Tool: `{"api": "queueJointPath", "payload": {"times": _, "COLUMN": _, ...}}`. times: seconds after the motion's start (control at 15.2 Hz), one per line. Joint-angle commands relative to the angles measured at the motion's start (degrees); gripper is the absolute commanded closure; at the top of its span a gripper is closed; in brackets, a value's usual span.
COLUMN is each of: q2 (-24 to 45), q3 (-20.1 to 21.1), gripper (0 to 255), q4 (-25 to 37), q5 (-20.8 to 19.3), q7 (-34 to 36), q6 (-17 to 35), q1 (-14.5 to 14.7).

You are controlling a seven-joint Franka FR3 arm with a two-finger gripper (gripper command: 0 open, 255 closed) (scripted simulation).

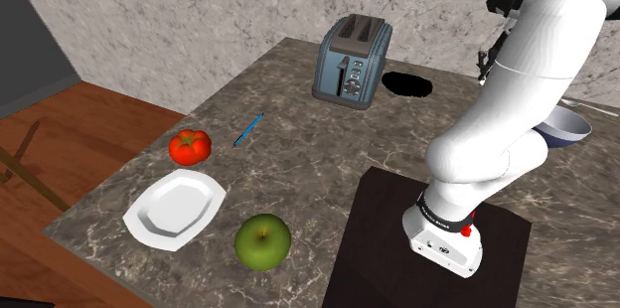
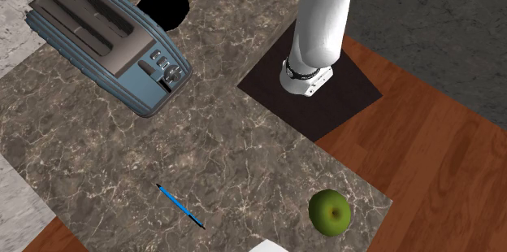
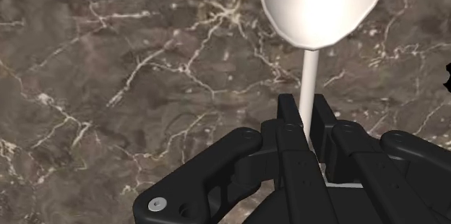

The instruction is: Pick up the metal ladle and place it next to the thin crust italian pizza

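Ladle: the pale, glossy ladle (image 3: 319,13) is sitting in the gripper (image 3: 307,114), hanging over the brown veined stone counter (image 3: 108,78).
Fingers: they are clenching the thin handle from both sides, with the rod pinched tight between the black tips.
Long axis: the handle is running straight out along the line of the hand. The rounded bowl is at the far end, pointing away from the wrist, and the other end is disappearing down between the fingers.
Bowl face: a bright glare is washing over it, so I cannot tell whether the hollow or the back is facing the hand.
Why held so: gripping the handle rather than the bowl is probably leaving the heavy end free. The ladle could then be laid down lengthwise without the fingers fouling the counter.
Height: I am judging it to be lifted clear of the stone, though the gap is hard to read.
Where it is going: a black patch (image 1: 407,84) is lying just beside the blue-grey toaster (image 1: 350,60). It may be marking the pizza's spot, but I cannot tell.
Further off: a blue pen (image 1: 248,129), a tomato (image 1: 189,145), a white plate (image 1: 139,219) and a green apple (image 1: 262,241) are lying well apart from the arm's dark stand (image 1: 383,236).
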Motion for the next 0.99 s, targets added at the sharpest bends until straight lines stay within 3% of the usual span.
{"api": "queueJointPath", "payload": {"times": 0.0, "q2": 1.1, "q3": 0.2, "gripper": 255, "q4": -0.6, "q5": 1.0, "q7": -0.8, "q6": 1.2, "q1": -0.3}}
{"api": "queueJointPath", "payload": {"times": 0.92, "q2": 6.2, "q3": 1.8, "gripper": 255, "q4": -4.3, "q5": 6.3, "q7": -4.9, "q6": 7.9, "q1": -1.9}}
